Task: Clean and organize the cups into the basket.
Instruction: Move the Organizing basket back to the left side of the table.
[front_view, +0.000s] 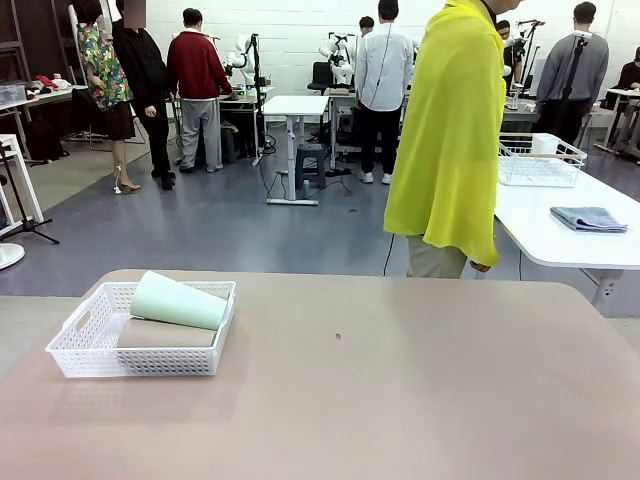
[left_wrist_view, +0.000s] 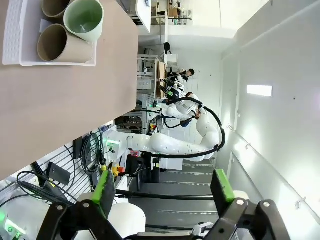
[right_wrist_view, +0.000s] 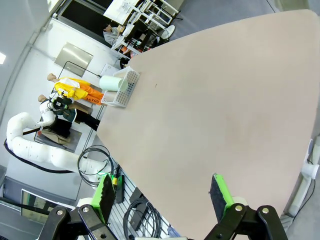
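The white lattice basket (front_view: 90, 345) sits at the table's left side and holds the cups lying on their sides. A pale mint green cup (front_view: 180, 301) rests on top of a tan-brown cup (front_view: 165, 335). From the left wrist view I look into the open mouths of the green cup (left_wrist_view: 83, 19) and two tan-brown cups (left_wrist_view: 56, 44) (left_wrist_view: 54, 6) in the basket (left_wrist_view: 15, 35). My left gripper (left_wrist_view: 162, 187) is open and empty, off the table's edge. My right gripper (right_wrist_view: 162, 192) is open and empty, high above the table, far from the basket (right_wrist_view: 125, 89).
A person in a yellow top (front_view: 450, 130) stands at the table's far side, turned away. A white table at the right carries a white wire basket (front_view: 540, 160) and a folded grey cloth (front_view: 588, 218). The beige tabletop (front_view: 400, 380) stretches to the right of the basket.
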